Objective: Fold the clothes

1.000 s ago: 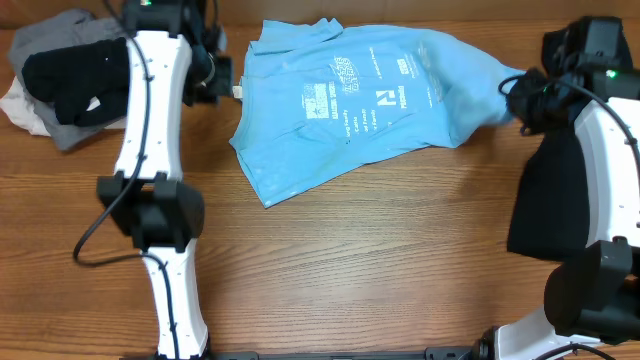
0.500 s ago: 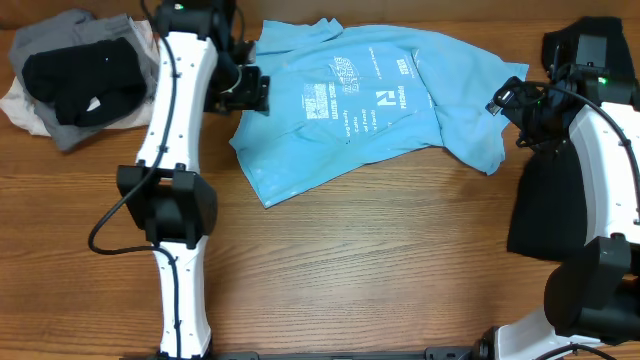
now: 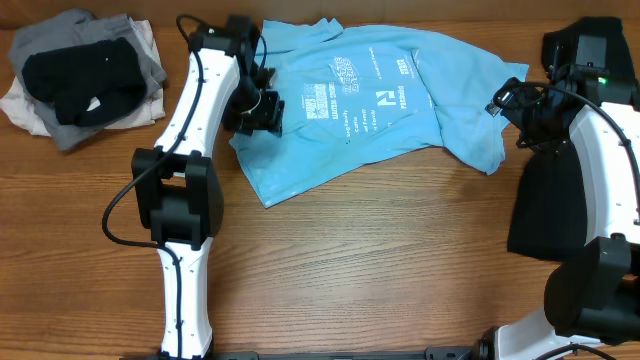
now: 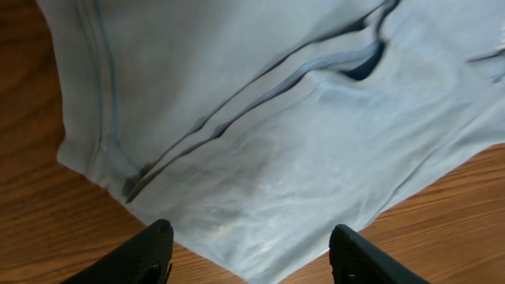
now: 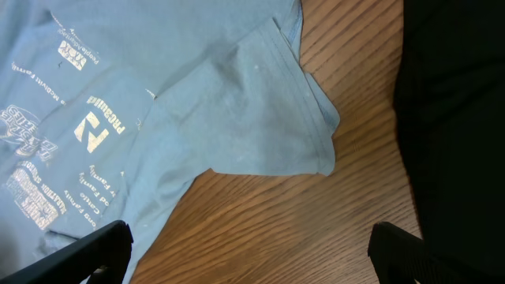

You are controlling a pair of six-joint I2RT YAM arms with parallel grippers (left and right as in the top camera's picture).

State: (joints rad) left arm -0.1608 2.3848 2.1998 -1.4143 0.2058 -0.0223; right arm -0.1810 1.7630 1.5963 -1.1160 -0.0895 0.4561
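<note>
The light blue T-shirt (image 3: 370,105) lies print-up and rumpled at the back middle of the table. My left gripper (image 3: 264,114) hovers over its left edge. In the left wrist view the gripper (image 4: 251,254) is open, with a corner of the shirt (image 4: 276,126) lying flat below the fingertips and nothing gripped. My right gripper (image 3: 512,108) stands open just right of the shirt's sleeve (image 5: 260,110). In the right wrist view that gripper (image 5: 248,256) has only bare wood between its fingers. A black garment (image 3: 545,205) lies under the right arm.
A heap of grey, black and white clothes (image 3: 80,75) sits at the back left corner. The black garment (image 5: 458,118) runs along the right side, close to the right gripper. Bare wood table (image 3: 380,270) stretches across the front.
Both grippers have opened, and the right one has let go of the shirt. The right sleeve dropped flat and drew back left. My left gripper moved right and toward the front, over the shirt's left edge.
</note>
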